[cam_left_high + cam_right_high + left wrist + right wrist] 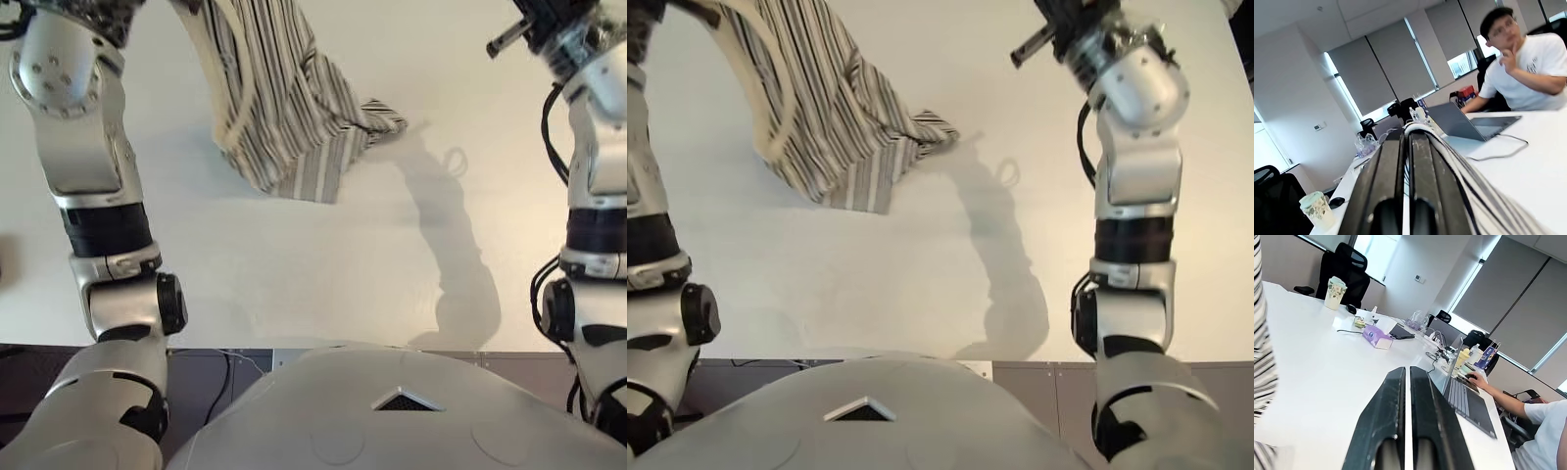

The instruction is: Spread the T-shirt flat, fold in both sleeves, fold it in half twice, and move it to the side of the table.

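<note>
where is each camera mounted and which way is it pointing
Left eye view: on the head, facing forward and down at the table and striped T-shirt; both arms at its edges.
Right eye view: its stereo twin, same scene.
Left wrist view: looks along the left gripper, shut on the T-shirt, across the table.
Right wrist view: looks along the shut right gripper across the table.
Both wrist views share the patterned cup.

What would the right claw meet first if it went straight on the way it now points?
Nothing close: ahead of the right claw lies only the bare white table. Farther on, perhaps the dark flat pad; depth is unclear.
</note>
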